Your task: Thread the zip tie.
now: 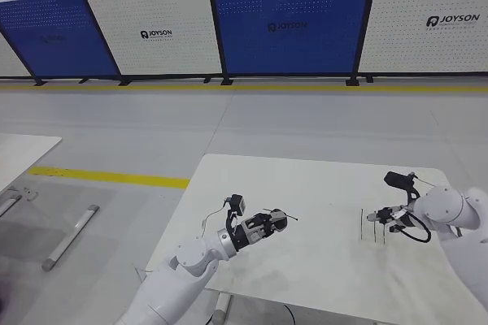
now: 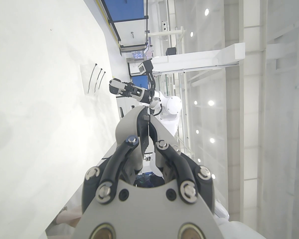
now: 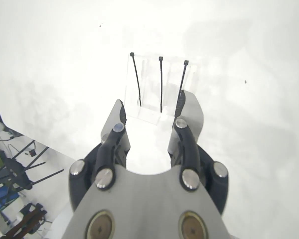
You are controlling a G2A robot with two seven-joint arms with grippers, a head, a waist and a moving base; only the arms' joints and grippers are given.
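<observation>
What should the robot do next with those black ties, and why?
Probably lower the right tool and close on the zip tie under its finger: it hangs open over the row of three, while the left tool grips a separate tie.

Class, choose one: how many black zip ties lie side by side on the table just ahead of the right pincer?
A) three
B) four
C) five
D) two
A: the right wrist view shows three zip ties lying side by side on the table, just ahead of the open right pincer.
</observation>
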